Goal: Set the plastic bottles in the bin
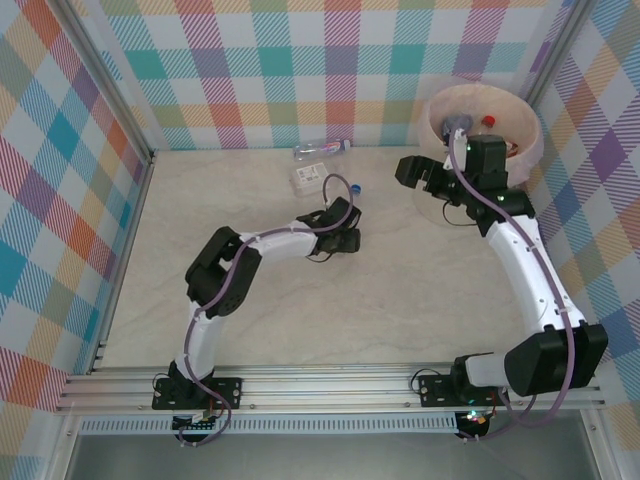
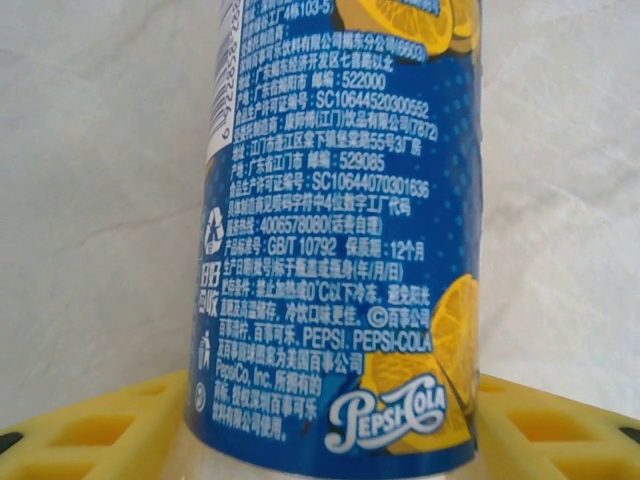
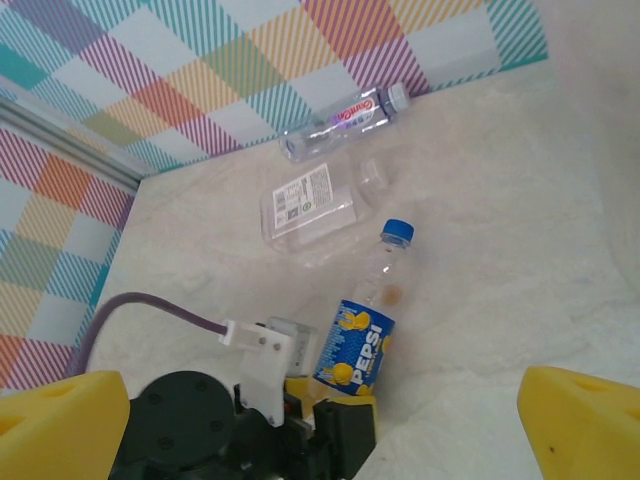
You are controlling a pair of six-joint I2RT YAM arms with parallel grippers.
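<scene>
1. The left wrist camera cuts off the soda bottle at both ends. I get its blue label, small white print and orange slices, but neither cap nor base.
2. The bin stands in the far right corner, and the right arm's wrist covers its near rim. Inside I make out a red cap and a bluish bottle top. The rest is too small to read.
3. The soda bottle lies on the table near the middle, with its blue cap toward the far wall. It is clear at the neck and wrapped in blue lower down.
4. A flattened bottle, clear with a white label, lies just left of the soda bottle's cap. I cannot tell whether the two touch.
5. A clear bottle with a red-and-white label and a pale cap lies on its side at the foot of the far wall.
6. The left arm rises from its base, folds at the elbow and reaches right across the table. The left gripper is over the labelled end of the soda bottle.
7. Its yellow fingers sit one on each side of the label, right up to its edges. I cannot tell whether they are squeezing it.
8. The right arm stretches up the right side of the table. The right gripper hangs just beside the bin and points left, its jaws spread wide with nothing between them.
</scene>
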